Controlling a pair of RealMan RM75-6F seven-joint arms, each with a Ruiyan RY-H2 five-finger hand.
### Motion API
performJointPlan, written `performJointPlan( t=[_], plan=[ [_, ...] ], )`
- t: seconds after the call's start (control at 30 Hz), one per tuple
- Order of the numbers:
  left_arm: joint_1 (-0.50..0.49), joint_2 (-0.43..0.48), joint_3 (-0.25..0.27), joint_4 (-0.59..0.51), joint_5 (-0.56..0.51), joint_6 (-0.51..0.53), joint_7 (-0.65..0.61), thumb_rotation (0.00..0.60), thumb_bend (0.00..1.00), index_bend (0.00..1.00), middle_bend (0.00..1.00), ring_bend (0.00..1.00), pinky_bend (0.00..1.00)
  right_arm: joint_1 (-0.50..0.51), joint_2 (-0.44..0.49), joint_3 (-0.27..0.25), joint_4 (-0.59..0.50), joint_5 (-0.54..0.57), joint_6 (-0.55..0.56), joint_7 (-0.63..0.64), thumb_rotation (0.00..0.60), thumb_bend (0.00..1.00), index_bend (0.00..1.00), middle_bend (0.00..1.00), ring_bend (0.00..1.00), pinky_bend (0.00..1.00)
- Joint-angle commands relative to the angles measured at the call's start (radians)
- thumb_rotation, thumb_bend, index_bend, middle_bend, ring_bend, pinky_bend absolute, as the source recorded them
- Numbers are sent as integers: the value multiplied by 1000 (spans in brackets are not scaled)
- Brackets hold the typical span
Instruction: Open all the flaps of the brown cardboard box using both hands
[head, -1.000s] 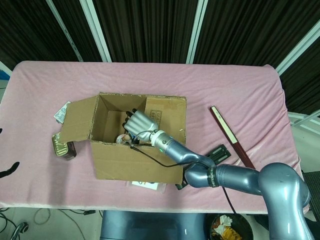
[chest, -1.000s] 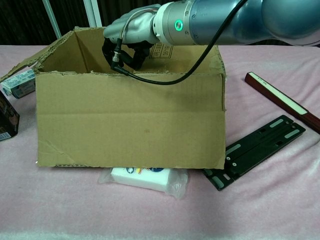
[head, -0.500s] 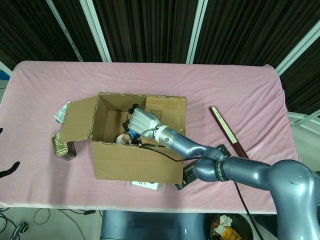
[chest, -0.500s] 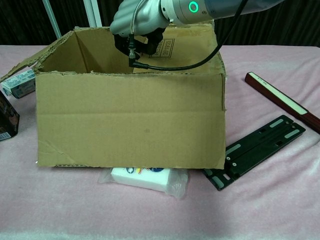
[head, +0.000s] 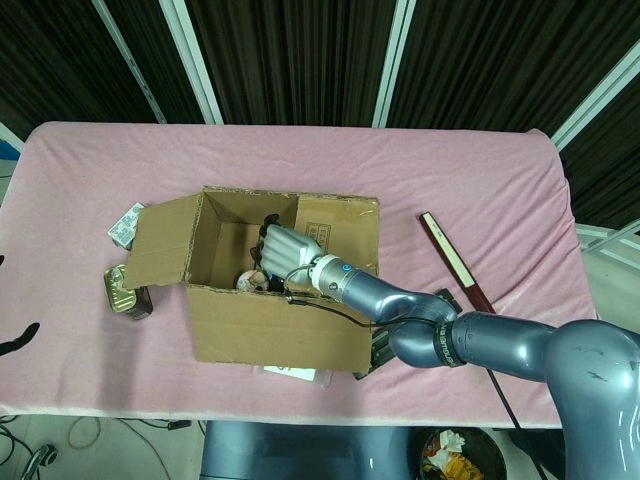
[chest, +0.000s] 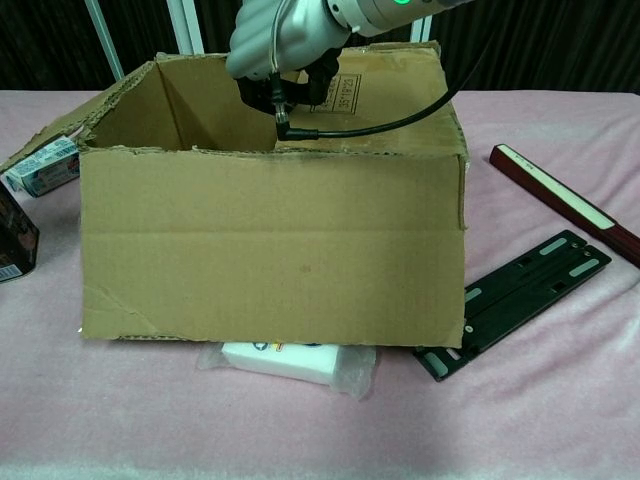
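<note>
The brown cardboard box (head: 275, 325) (chest: 270, 250) stands open-topped on the pink table. Its left flap (head: 160, 242) is folded outward. The labelled right flap (head: 335, 228) (chest: 385, 75) is folded inward over the opening. My right hand (head: 290, 250) (chest: 285, 45) reaches in over the front wall and hangs inside, close to the right flap, with its fingers bent downward and the edge of that flap in them. Small items (head: 250, 281) lie on the box floor under it. Two dark tips (head: 18, 338) at the left frame edge may be my left hand; too little of them shows.
A white plastic packet (chest: 290, 360) sticks out from under the box front. A black rail (chest: 520, 295) and a dark red bar (chest: 560, 195) lie to the right. A dark tin (head: 125, 295) and a small carton (head: 125, 225) sit left of the box.
My right hand rose and moved to the right, its fingers staying bent. The box slid a little to the right.
</note>
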Motion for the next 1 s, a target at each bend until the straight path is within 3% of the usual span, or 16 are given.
performJointPlan(
  t=[0.03, 1.0],
  plan=[
    [0, 1, -1, -1, 1, -2, -3, 600, 180, 0, 0, 0, 18, 28, 23, -10, -27, 21, 11, -22, 600, 895, 533, 502, 239, 267],
    [9, 3, -7, -2, 21, 1, -18, 600, 180, 0, 0, 0, 18, 171, 221, -186, -201, 162, 116, -243, 600, 873, 545, 496, 241, 267]
  ],
)
